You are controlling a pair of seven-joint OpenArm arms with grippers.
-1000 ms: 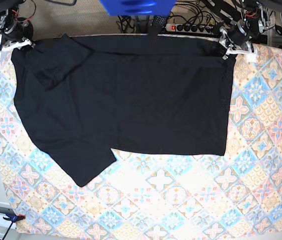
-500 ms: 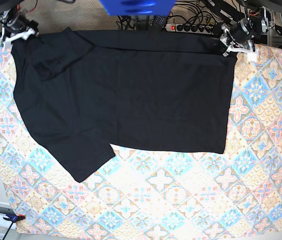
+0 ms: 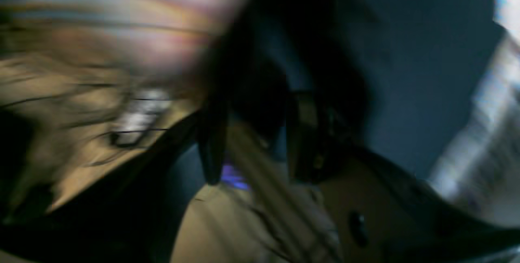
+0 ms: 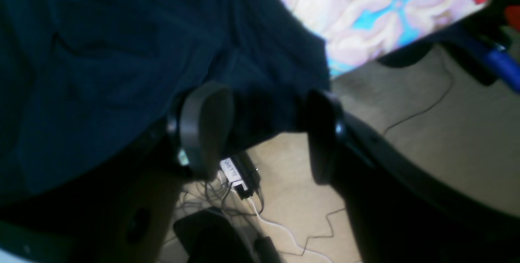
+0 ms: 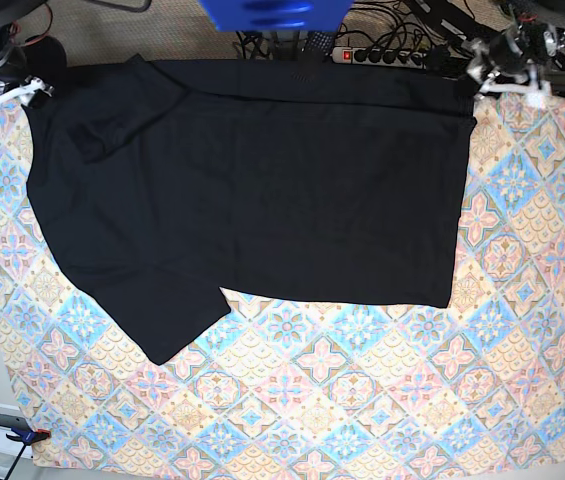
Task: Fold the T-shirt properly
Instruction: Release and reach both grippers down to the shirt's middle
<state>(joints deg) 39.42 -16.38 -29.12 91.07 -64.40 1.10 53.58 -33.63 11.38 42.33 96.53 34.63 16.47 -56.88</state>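
**Black T-shirt lay flat, both end effectors at its far corners**

The plain black short-sleeved cloth T-shirt (image 5: 252,190) lay spread on the bench with the patterned tile cloth (image 5: 382,400), its long axis running from side to side of the base view, one sleeve pointing to the near side and the nearest quarter of the bench bare of cloth. At the far edge, the right end effector (image 5: 2,85) stood at the collar-side corner; in its wrist view its fingers (image 4: 203,129) were spread apart with a dark fold of the shirt between them, not pinched. The left end effector (image 5: 507,65) stood just beyond the hem-side corner; its wrist view was blurred, but the jaws seemed apart and empty. Both were about equally close to the shirt, which lay toward the near side from them.
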